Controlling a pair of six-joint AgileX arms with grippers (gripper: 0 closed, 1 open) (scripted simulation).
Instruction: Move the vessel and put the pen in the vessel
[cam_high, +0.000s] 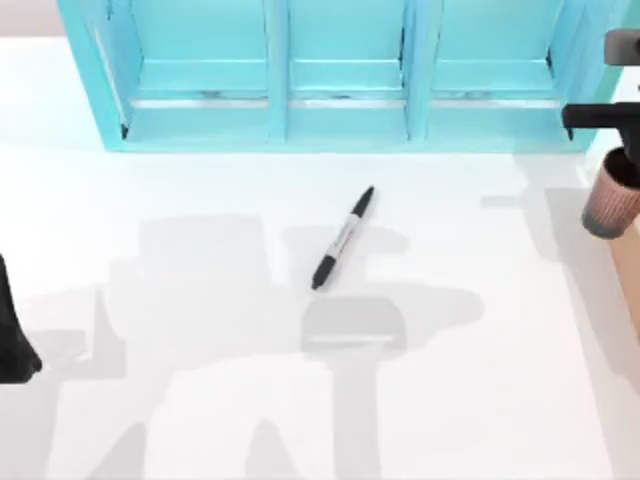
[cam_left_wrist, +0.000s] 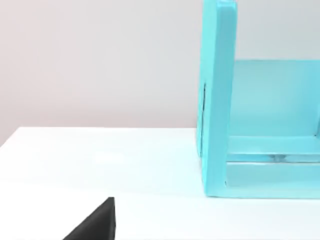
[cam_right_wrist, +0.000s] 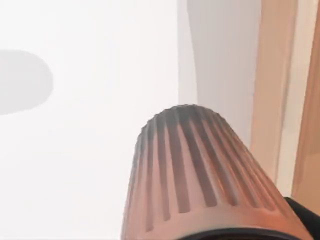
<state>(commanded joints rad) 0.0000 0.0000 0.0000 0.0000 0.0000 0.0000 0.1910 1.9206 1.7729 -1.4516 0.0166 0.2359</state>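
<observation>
One ribbed copper-brown cup (cam_high: 608, 205), light and stiff, hangs in the right gripper (cam_high: 622, 158), closed on its rim; slim black pen (cam_high: 342, 238) lies mid-bench.

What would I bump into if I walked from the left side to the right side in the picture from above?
Left arm at the left edge → pen lying in the middle of the table → vessel at the right edge, under the right arm. The blue shelf runs across the back.
</observation>
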